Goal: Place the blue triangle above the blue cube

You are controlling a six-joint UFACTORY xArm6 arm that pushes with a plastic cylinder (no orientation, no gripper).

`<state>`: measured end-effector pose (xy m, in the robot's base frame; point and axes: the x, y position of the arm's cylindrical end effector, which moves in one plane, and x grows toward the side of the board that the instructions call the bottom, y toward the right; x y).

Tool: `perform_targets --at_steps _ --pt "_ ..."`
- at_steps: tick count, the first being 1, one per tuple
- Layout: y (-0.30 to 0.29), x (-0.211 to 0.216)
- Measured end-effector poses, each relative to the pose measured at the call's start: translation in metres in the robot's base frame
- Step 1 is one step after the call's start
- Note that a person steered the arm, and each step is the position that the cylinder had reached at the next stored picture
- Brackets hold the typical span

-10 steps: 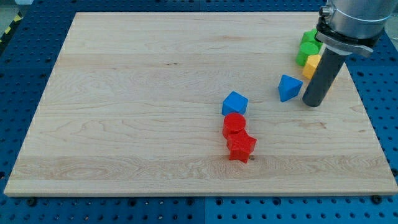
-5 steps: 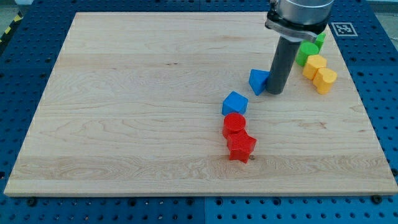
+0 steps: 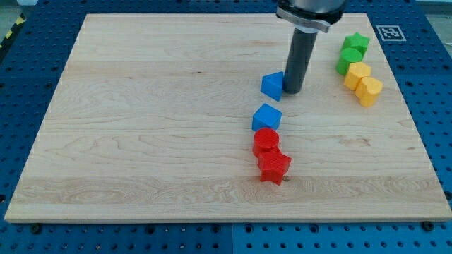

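The blue triangle (image 3: 272,85) lies on the wooden board, just above the blue cube (image 3: 266,117) in the view, with a small gap between them. My tip (image 3: 292,92) touches the triangle's right side. The dark rod rises from there toward the view's top.
A red cylinder (image 3: 266,141) and a red star (image 3: 274,167) sit in a line right below the blue cube. At the view's right stand a green star (image 3: 355,44), a green block (image 3: 347,61), and two yellow blocks (image 3: 357,73) (image 3: 369,90). The board's right edge (image 3: 417,127) is near them.
My tip has moved left and toward the view's top, pushing the blue triangle from the right of the cube to a spot above it. The other blocks have not moved.
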<state>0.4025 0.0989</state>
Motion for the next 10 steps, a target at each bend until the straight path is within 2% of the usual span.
perform_targets --at_steps 2,3,5,6,7,8,9,10 --pt "-0.004 -0.023" --pt "-0.031 -0.04" --pt "-0.034 -0.013" --pt "-0.034 -0.054" --pt "-0.075 -0.078" --pt "-0.091 -0.075" --pt "-0.084 -0.047" --pt "-0.082 -0.046"
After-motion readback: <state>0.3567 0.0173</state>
